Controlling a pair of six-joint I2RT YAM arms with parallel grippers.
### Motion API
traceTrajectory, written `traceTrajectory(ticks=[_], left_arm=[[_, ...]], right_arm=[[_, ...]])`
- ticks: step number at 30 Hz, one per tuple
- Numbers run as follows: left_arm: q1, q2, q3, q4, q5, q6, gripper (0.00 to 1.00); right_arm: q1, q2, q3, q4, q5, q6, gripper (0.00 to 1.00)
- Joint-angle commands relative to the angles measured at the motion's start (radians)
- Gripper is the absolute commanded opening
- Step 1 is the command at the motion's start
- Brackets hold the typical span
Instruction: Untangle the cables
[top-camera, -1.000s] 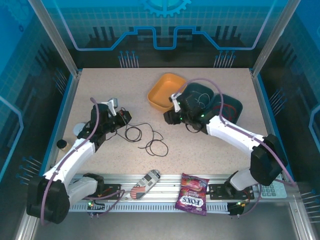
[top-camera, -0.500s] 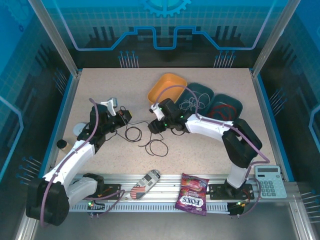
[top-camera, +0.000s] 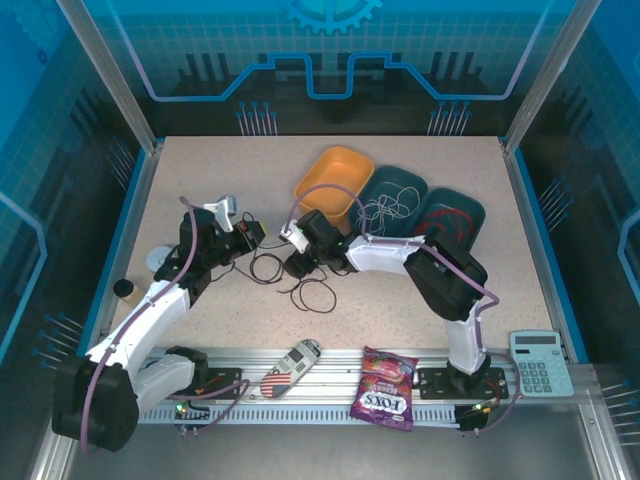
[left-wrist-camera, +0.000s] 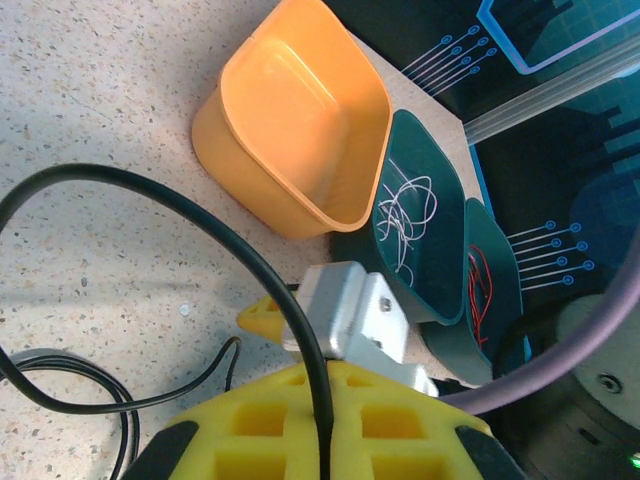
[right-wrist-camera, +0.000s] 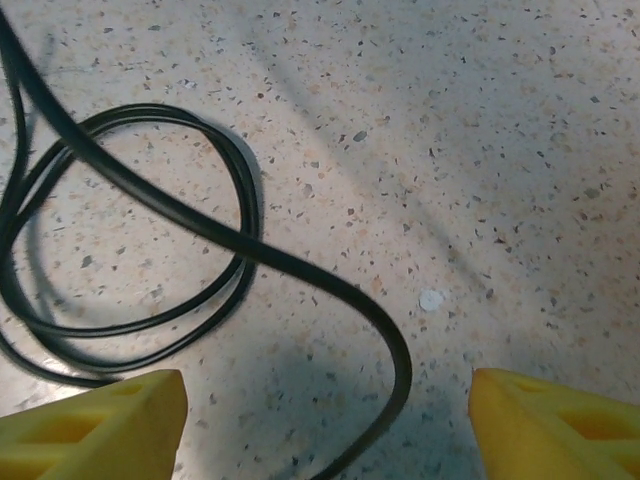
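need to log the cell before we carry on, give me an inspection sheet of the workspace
surface: speckled table, nothing spilled
job's things: black cable loose on table; white cable, red cable in separate dark green bins
clutter: empty orange bin; candy bag, calculator at near edge
grippers: left tool shut on black cable; right tool open over its loops
cables: lilac hoses along both arms
surroundings: blue-lit enclosure walls

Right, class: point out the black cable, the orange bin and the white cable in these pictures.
black cable (right-wrist-camera: 300, 272): right wrist view, on the strand leaving the loop.
orange bin (left-wrist-camera: 300, 110): left wrist view, on its inner wall.
white cable (left-wrist-camera: 405, 222): left wrist view, on the middle of its tangle.
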Motion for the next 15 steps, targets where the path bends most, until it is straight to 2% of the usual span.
traceTrajectory(ticks=[1,5,8,15], left_arm=[[-0.004,0.016,0.016,0.031,0.038,-0.010,0.03],[-0.004,0.026,0.018,0.038,0.050,-0.015,0.04],[-0.004,0.028,0.019,0.040,0.056,-0.015,0.04],[-0.004,0.026,0.018,0.040,0.061,-0.015,0.04]], right_arm=[[0.003,0.030,0.043,0.068,0.022,-0.037,0.75],[0.004,0.041,0.044,0.120,0.028,-0.026,0.74],[0.004,0.047,0.053,0.138,0.014,-0.023,0.68],[0.004,0.014,0.034,0.188,-0.019,0.002,0.39]])
